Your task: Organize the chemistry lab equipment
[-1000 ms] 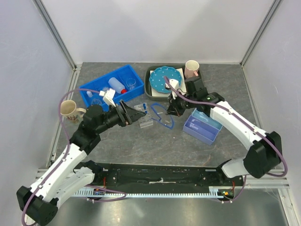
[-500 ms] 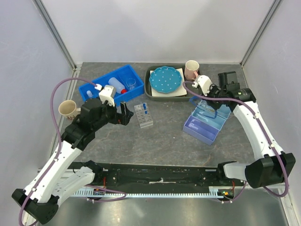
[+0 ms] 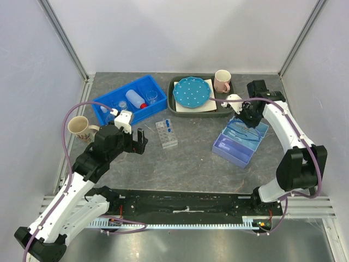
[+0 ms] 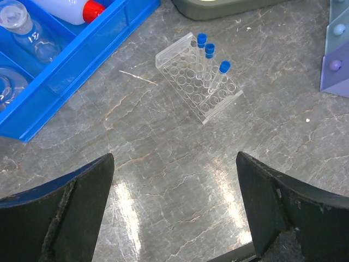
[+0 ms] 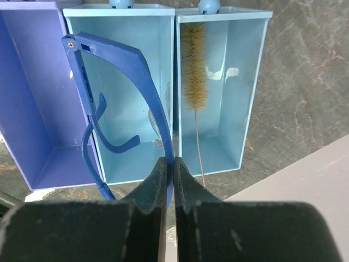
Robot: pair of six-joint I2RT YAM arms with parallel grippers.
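— Why are the blue safety glasses [image 5: 144,73] pinched so tightly?
— My right gripper [image 5: 169,164] is hanging them over the pale blue compartment [image 5: 125,158] for dropping in. The left gripper [image 4: 173,164] is hovering wide open near the test-tube rack [image 4: 191,82].

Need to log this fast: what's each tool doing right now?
Left tool: open, holding nothing.
Right tool: closed on the blue glasses.

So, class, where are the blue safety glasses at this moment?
In the right wrist view, on the robot's right, the blue safety glasses are pinched by the right end effector over the light-blue compartment, beside the one holding the brush.
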